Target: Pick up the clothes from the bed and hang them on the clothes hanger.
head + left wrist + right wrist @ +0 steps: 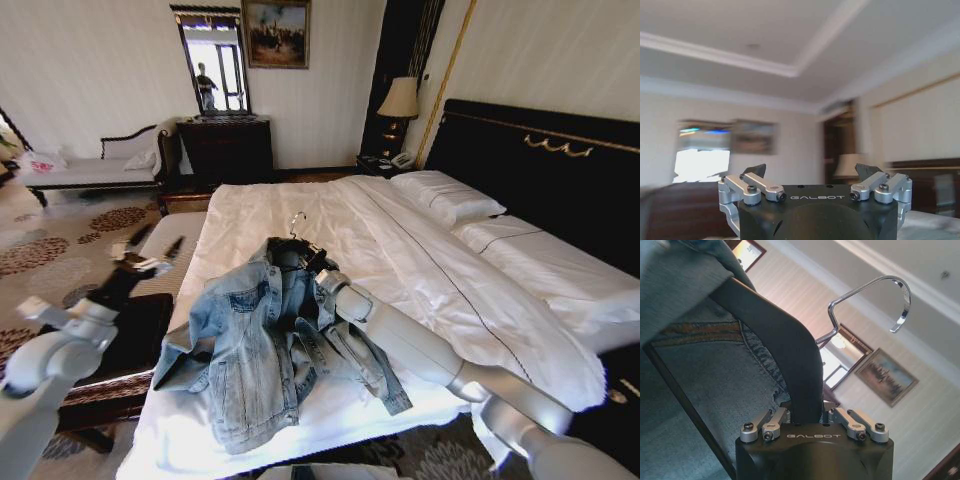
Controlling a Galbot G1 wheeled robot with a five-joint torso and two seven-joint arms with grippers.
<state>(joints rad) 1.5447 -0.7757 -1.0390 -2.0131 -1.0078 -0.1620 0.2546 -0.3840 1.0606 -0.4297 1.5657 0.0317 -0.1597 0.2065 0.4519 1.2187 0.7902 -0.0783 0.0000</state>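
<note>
- The bed (420,270), a white-sheeted double with white pillows (445,195) and a tall black headboard (545,170) trimmed in gold, fills the centre and right of the head view.
- The light blue denim jacket (265,340) lies crumpled on the near part of the bed, lower centre of the frame, collar toward the dresser side, one sleeve trailing to the lower right.
- The black clothes hanger (300,250) sits at the jacket's collar, in the middle of the frame; its silver hook (296,222) stands up above the denim.
- The right gripper (322,272) reaches in from the lower right of the head view to the collar area.
- In the right wrist view, the right gripper (807,415) has its fingers closed tight on the black shoulder bar of the hanger (785,355); denim (705,360) drapes over and beside that bar, and the hook (875,295) rises toward the upper right of that frame.
- The left gripper (150,255) is raised at the left of the head view, off the bed's edge, above a dark bench (130,345), touching nothing.
- In the left wrist view, the left gripper (812,172) has its fingers spread wide and holds nothing.
- A bedside lamp (400,100) stands in the upper centre-right; a dark dresser (228,145) with a mirror (215,65) stands at upper centre.
</note>
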